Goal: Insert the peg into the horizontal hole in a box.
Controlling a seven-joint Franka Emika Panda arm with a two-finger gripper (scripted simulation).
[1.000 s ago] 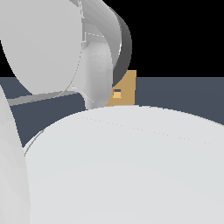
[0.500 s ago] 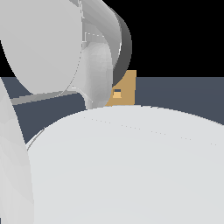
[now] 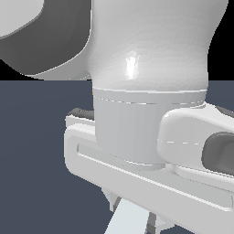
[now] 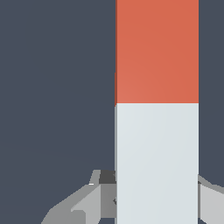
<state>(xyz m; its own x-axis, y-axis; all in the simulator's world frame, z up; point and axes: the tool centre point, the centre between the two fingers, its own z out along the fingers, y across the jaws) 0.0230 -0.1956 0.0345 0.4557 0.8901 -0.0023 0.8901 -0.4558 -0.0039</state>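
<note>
The tabletop (image 4: 52, 87) is a plain dark slate-blue surface; whether the peg (image 4: 156, 109) rests on it cannot be told.

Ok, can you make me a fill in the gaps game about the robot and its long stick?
1. In the wrist view, the peg is orange-red at one end and pale ____ at the other.
2. The gripper has its fingers at the peg's ____ coloured end.
3. The exterior view is mostly filled by the robot's ____.

Missing words: grey-white; pale; arm
</note>
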